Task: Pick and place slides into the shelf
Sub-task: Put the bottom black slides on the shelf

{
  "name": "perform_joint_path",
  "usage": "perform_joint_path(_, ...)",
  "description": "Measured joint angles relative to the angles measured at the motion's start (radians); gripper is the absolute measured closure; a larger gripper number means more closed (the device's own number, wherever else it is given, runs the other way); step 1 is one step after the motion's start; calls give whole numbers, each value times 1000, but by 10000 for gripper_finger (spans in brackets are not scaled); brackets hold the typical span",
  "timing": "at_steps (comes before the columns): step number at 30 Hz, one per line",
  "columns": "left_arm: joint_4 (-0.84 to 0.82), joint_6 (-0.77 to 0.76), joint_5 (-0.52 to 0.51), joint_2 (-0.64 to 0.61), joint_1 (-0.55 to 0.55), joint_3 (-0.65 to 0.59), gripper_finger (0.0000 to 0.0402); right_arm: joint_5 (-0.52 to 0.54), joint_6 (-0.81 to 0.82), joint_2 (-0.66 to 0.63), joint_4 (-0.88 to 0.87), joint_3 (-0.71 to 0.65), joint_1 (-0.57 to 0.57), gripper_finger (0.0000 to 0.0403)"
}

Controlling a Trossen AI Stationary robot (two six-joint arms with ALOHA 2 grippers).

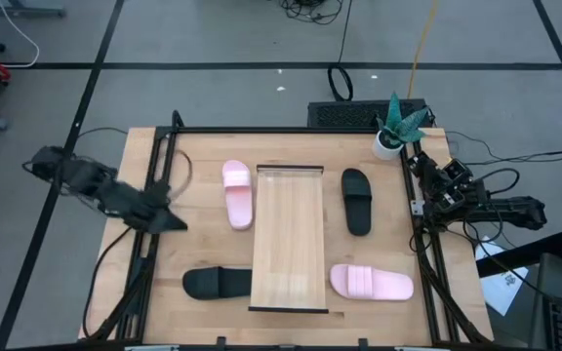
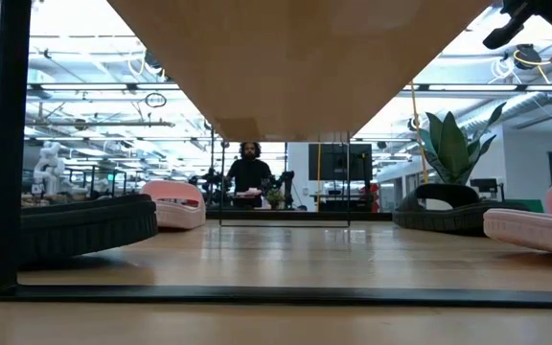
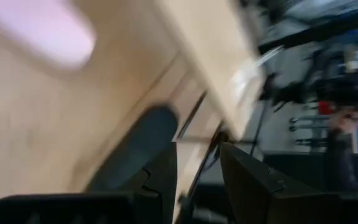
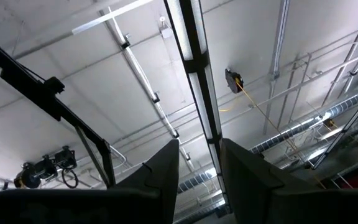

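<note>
The left gripper hangs over the left edge of the table, blurred in the high view. Its wrist camera shows the two dark fingers parted with a clear gap and nothing between them, so it is released and empty.

Just right of it, a pink slide lies on the far left part of the table, lengthwise near to far, just beside the shelf's left edge. A black slide lies in the near left part, crosswise, its end touching or nearly touching the shelf's near left corner.

The shelf sits in the middle of the table, long side running near to far, its pale wood surface bare. In the low view its underside fills the top of the picture.

Right of the shelf, a second black slide lies lengthwise in the far part, apart from the shelf. A second pink slide lies crosswise in the near right part, just beside the shelf.

A potted plant stands at the far right corner.

The right gripper waits at the right edge near the plant, pointing up at the ceiling; its fingers stand apart and hold nothing.

A person stands in the room far behind the table.
</note>
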Motion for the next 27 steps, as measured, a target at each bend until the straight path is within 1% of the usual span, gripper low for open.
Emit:
perform_joint_path(3, 6, -159, -7, 77, -100, -25, 282, 0, 0, 0, 1, 0, 0, 293)
perform_joint_path(6, 39, -318, -45, 142, -201, -41, 282, 0, 0, 0, 5, 0, 0, 293)
perform_joint_path(9, 165, -409, -150, 187, -306, -68, 282, 2, -3, 0, 10, 0, 0, 293)
perform_joint_path(12, 252, -517, -300, 225, -412, -100, 282, 4, -5, 0, 12, 0, 0, 293)
perform_joint_path(13, 266, -565, -342, 240, -449, -111, 282, 5, -6, 0, 15, 0, 0, 293)
perform_joint_path(16, 264, -739, -415, 289, -559, -144, 282, 6, -7, 0, 16, 0, 0, 293)
perform_joint_path(18, 267, -858, -483, 322, -634, -160, 282, 7, -7, 0, 19, 0, 0, 293)
perform_joint_path(21, 267, -1003, -582, 374, -737, -177, 282, 9, -5, 0, 21, 0, 0, 293)
perform_joint_path(24, 281, -1104, -596, 438, -792, -188, 282, 10, -5, 0, 25, 0, 0, 293)
perform_joint_path(27, 347, -1114, -596, 506, -798, -208, 282, 10, -5, 0, 29, 0, 0, 293)
